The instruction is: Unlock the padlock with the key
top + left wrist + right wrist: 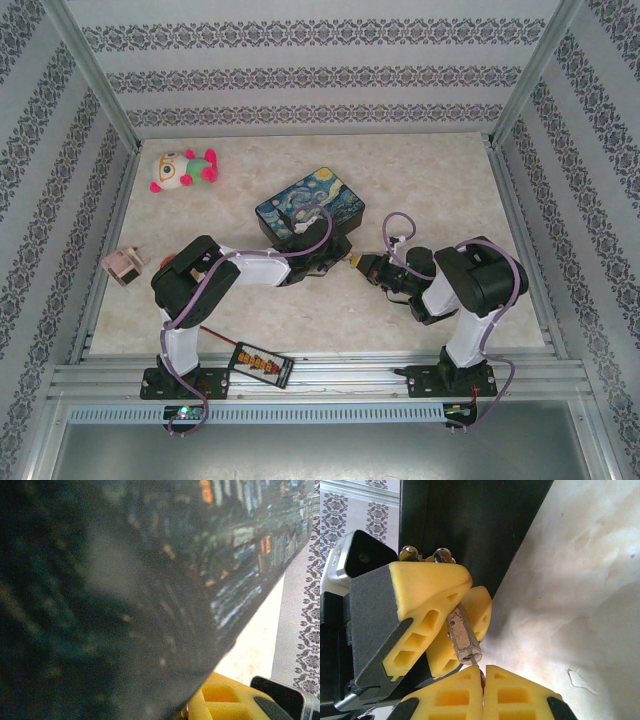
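Table (pixel 450 190) with a pale marble top carries a dark blue-and-yellow tin box (pixel 310 207) near its middle and a plush toy (pixel 183 169) at the far left. Both arms reach to the box's near right corner. The left gripper (pixel 470 597) is closed narrowly on the padlock (pixel 464 636), a small brass body lying tilted just beside the box's dark wall. The right gripper (pixel 483 680) is pressed tight on the key (pixel 474 660), whose thin tip meets the padlock's lower end. The two grippers nearly touch.
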Motion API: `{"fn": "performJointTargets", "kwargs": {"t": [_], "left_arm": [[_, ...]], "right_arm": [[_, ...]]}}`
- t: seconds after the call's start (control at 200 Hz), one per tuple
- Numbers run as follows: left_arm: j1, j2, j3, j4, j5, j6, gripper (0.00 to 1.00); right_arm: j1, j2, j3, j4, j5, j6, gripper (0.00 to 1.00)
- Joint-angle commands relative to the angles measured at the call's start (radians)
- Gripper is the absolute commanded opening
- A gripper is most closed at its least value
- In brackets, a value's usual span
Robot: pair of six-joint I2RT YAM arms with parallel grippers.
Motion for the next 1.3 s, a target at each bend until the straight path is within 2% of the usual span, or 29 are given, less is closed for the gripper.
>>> {"fn": "performJointTargets", "kwargs": {"t": [0.0,0.62,1.074,1.294], "left_arm": [[-0.015,-0.011,-0.033,0.012,0.103,-0.072,0.05],[-0.012,-0.051,-0.076,0.052,0.135,0.039,0.05],[-0.014,-0.072,-0.114,0.079,0.143,0.037,0.05],[-0.014,-0.075,-0.120,0.085,0.140,0.029,0.05]], "right_arm": [[0.005,0.025,0.016,0.053,0.002,-0.021,0.00],[0.004,0.054,0.015,0.053,-0.034,-0.023,0.00],[0.004,0.029,-0.011,0.053,-0.010,-0.021,0.00],[0.004,0.014,-0.014,0.053,-0.002,-0.018,0.07]]}}
